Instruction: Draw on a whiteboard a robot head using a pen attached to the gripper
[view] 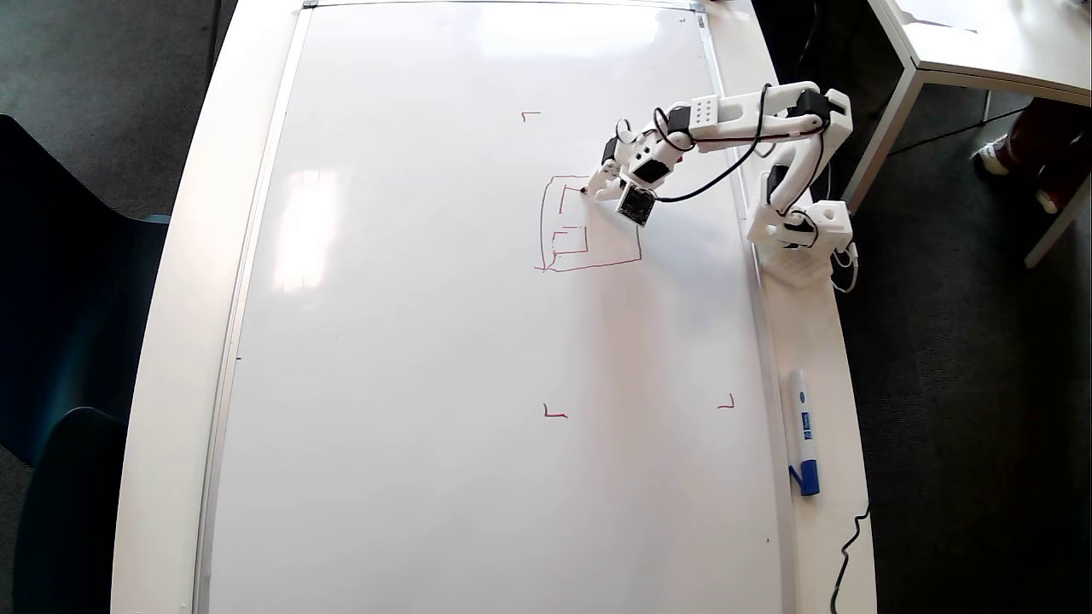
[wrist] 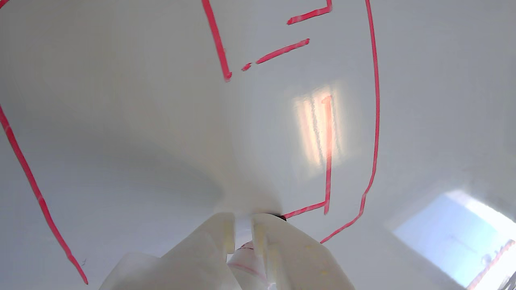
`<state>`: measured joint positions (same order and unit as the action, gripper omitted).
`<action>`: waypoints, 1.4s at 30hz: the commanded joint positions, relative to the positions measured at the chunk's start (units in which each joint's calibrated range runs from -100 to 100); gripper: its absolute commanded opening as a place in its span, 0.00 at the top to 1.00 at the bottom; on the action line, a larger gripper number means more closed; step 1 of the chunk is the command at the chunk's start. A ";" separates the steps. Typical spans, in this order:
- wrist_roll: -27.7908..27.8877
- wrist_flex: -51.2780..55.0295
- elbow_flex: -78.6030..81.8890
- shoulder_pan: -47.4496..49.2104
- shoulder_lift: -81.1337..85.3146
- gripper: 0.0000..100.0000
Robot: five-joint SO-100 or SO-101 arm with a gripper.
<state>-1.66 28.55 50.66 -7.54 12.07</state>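
A large glossy whiteboard [view: 426, 341] with a thin silver frame covers the table. The robot head [view: 589, 223] is a thin red outline, a rounded square with smaller line shapes inside, in the upper right of the overhead view. My gripper [view: 600, 183] sits at the outline's top right edge, shut on the pen [wrist: 242, 251]. The pen tip touches the board at the end of a short inner line [wrist: 306, 209]. In the wrist view the white fingers [wrist: 282, 249] hide most of the pen.
Small red corner marks [view: 554, 414] sit on the board. A white marker with a blue cap [view: 802, 431] lies on the table's right strip. The arm base [view: 798, 234] stands at the right edge, with a black cable [view: 845, 554] below.
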 commanded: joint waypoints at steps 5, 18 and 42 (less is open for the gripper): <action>0.38 0.47 0.68 -0.52 3.07 0.99; 0.00 0.91 0.31 2.64 2.98 0.99; 0.00 0.99 0.68 6.62 3.07 0.99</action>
<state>-1.51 29.05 51.48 -1.43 13.17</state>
